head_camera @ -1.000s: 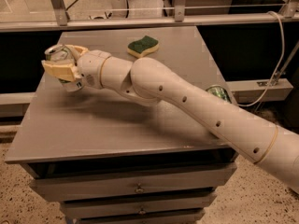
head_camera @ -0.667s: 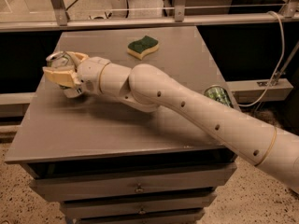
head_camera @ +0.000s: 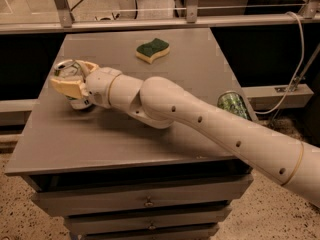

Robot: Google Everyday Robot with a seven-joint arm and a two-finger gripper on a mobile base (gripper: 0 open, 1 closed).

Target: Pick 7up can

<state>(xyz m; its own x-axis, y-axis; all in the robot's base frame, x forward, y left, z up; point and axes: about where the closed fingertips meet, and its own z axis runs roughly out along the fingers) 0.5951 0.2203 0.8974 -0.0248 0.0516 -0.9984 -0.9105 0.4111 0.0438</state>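
The cream claw [head_camera: 68, 78] straddles the small silver-white 7up can [head_camera: 65, 69] on the grey desk [head_camera: 200, 59]. Whether it is clenched cannot be told. The next move likely calls for a full release, then a move away.

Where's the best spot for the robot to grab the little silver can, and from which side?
Its round side wall, about halfway up, coming in level from the right. The 7up can seems to stand upright near the table's left edge, and the gripper is at it from the right.
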